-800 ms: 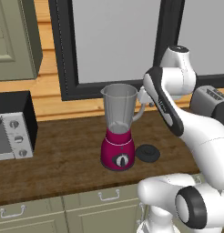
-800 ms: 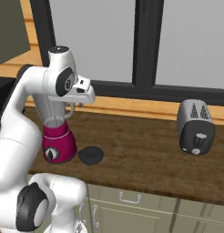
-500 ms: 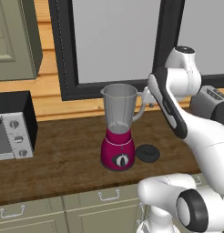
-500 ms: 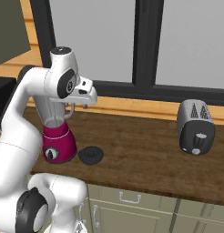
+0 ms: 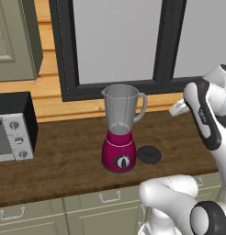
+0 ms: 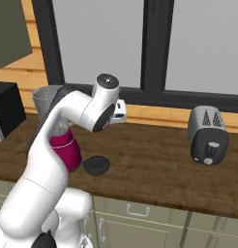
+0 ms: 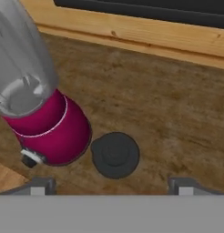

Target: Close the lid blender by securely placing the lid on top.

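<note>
The blender [image 5: 119,120] stands on the wooden counter, a clear grey jar with its top uncovered on a magenta base [image 7: 49,132] with a dark dial. The lid [image 5: 149,154], a small black disc with a raised knob, lies flat on the counter just right of the base; it is also the lid [image 6: 96,164] and lid [image 7: 115,154]. My gripper [image 7: 111,187] hangs high above the counter, looking down on the lid, open, with nothing between its widely spread fingertips [image 7: 39,186]. The white hand [image 5: 178,108] is up and to the right of the jar.
A silver toaster [image 6: 208,135] stands at the right end of the counter [image 6: 155,164]. A microwave [image 5: 10,131] sits at the left. A dark-framed window and wooden sill run along the back wall. Cabinet drawers lie below the counter's front edge.
The arm has swung right, carrying the hand away from beside the jar toward the space above the lid. Blender and lid have not moved.
</note>
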